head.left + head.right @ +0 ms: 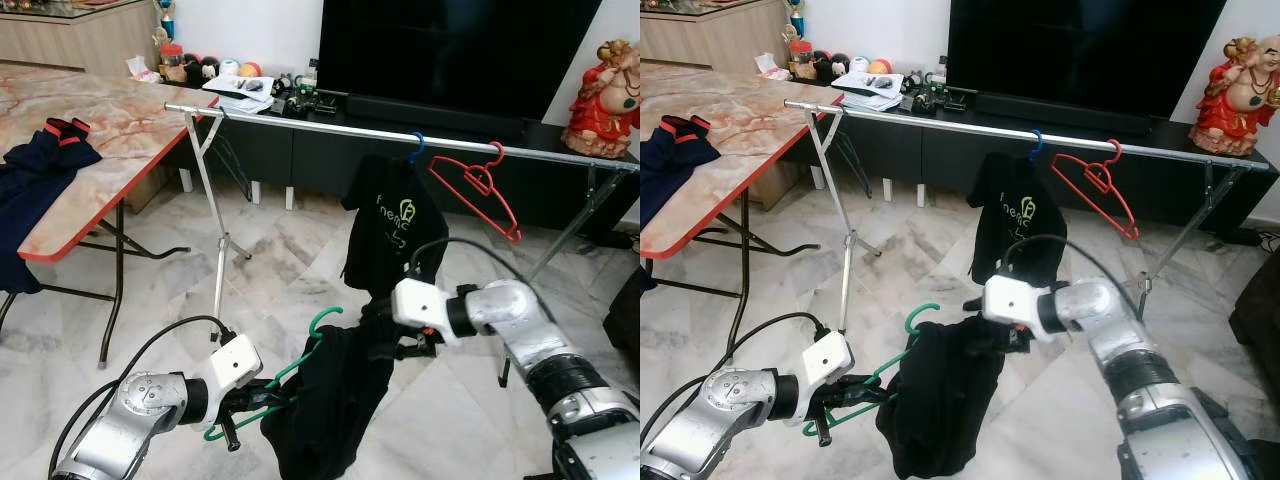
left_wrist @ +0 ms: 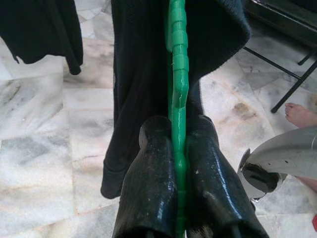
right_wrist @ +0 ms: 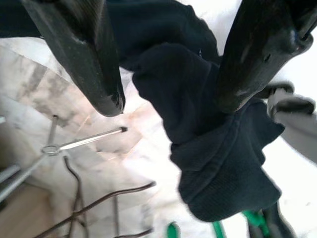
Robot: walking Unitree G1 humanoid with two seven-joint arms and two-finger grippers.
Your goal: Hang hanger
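A: Status, left to right. Far left we have a marble-top table [image 1: 120, 130] with a navy garment [image 1: 35, 170] draped over its near edge. Not part of the job.

B: And our left gripper [image 2: 177, 148]?

A: Clenched on the green hanger [image 1: 290, 385]. In the left wrist view both fingers [image 2: 148, 188] pinch the flat plastic edge-on. The hanger sits low and near us, hook [image 1: 325, 318] pointing up, with a black garment [image 1: 330, 410] hung on it and sagging toward the floor.

B: Right gripper [image 3: 168, 94]?

A: Spread apart, fingers either side of a bunched fold of that black cloth. We judge it is not gripping yet; there's a visible gap at both tips.

B: Handling?

A: The hanger looks thin, light and stiff but slick, so it could pivot in a two-finger pinch. The cloth is soft and floppy and shifts the load downward, so expect swing. We have hold of the hanger out on an arm, not near the neck just below the hook.

B: Target?

A: The silver rail [image 1: 340, 125] runs across the far side. A black T-shirt [image 1: 395, 225] on a blue hanger hangs mid-rail, with an empty red hanger [image 1: 478, 188] just right of it. The open stretch left of the T-shirt looks the best spot. The hook must go well up and over.
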